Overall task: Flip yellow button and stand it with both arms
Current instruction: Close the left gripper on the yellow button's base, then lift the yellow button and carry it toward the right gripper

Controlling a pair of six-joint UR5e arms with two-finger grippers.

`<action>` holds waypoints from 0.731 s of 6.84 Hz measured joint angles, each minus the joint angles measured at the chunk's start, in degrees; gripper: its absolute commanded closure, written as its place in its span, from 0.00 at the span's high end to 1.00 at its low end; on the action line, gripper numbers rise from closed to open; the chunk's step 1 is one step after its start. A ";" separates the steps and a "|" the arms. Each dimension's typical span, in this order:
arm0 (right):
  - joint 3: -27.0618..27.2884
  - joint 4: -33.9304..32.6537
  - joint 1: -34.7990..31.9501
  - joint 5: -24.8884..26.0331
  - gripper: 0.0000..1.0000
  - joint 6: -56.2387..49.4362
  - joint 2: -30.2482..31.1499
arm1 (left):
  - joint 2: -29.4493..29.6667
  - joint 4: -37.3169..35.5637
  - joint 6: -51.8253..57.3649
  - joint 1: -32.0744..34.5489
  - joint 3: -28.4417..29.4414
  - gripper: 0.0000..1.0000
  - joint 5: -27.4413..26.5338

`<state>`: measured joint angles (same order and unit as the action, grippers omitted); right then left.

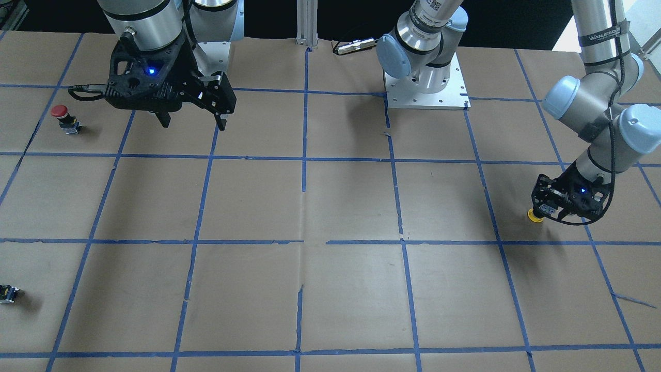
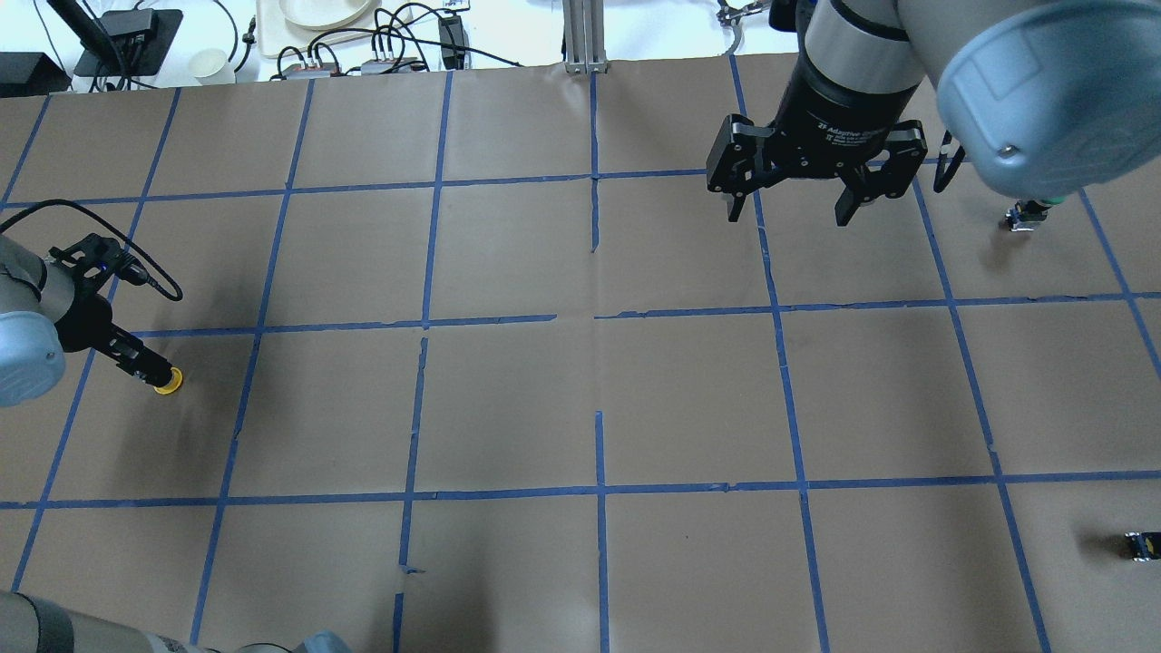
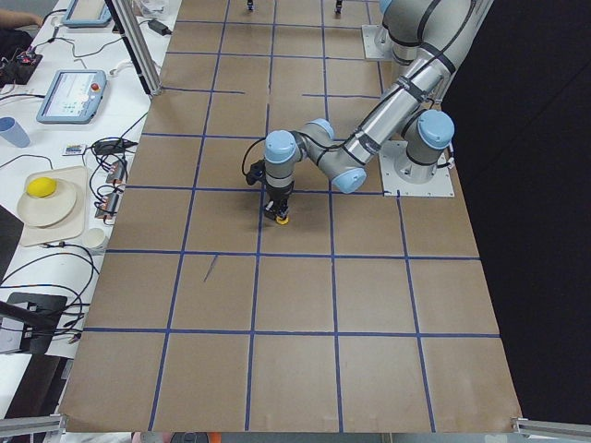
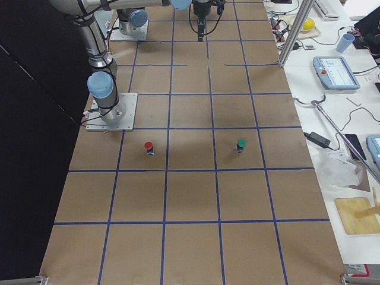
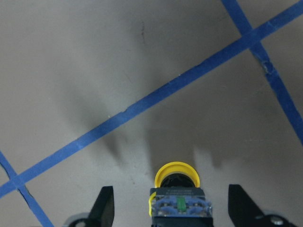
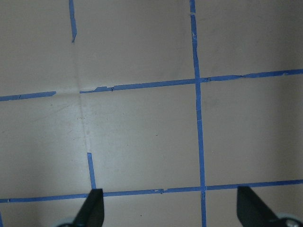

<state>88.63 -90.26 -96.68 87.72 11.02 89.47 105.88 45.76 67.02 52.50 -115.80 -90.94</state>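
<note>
Progress, judged early: nothing flipped or stood yet. Finds the yellow button point(image 5: 177, 176) on the taped paper near the table's left end, cap seemingly against the paper, blue-grey terminal block turned toward the left gripper point(image 5: 171, 198). Straddles it with pads point(image 5: 105, 208) spread wide and touching neither side of the body: closing, grasping nothing yet. Hangs the right gripper point(image 2: 788, 218) high over the right half, fingers apart and empty, well apart from the button. Leaves the whole job, by this reading: gripping the body, lifting, turning it over with the second arm's help, setting it down.

Shows the gaps beside the body only from the left wrist; overhead and from the front, leaves just a yellow rim peeking out under the gripper. Shows the red-capped button point(image 4: 148, 146) and green-capped button point(image 4: 241, 144) together only from the right side.
</note>
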 measured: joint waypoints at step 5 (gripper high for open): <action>-0.03 0.00 0.08 0.00 1.00 -0.28 0.00 | -3.83 12.95 -4.02 1.61 3.45 0.07 1.78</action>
<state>88.59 -90.26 -96.60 87.71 10.74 89.47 102.06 58.72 63.00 54.10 -112.35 -89.16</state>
